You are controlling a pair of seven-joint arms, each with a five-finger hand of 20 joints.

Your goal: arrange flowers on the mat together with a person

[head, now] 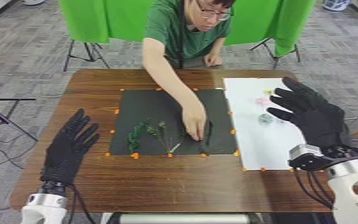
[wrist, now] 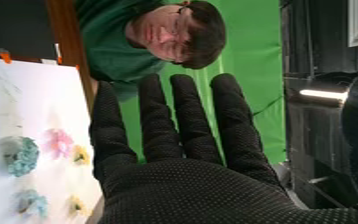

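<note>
plainly, left hand (head: 62, 157) and right hand (head: 319, 122) are open near opposite table (head: 180, 187) edges, a person's hand (head: 194, 121) over the mat (head: 144, 106).

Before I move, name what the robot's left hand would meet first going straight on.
The left hand's way looks free over the table, passing left of the black mat; beyond, perhaps the green cloth, though depth is unclear.

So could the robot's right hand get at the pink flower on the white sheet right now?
Probably yes. The right hand is open by the white sheet, near the pink flower, and the person's hand is over the dark mat, seemingly out of its way.
</note>
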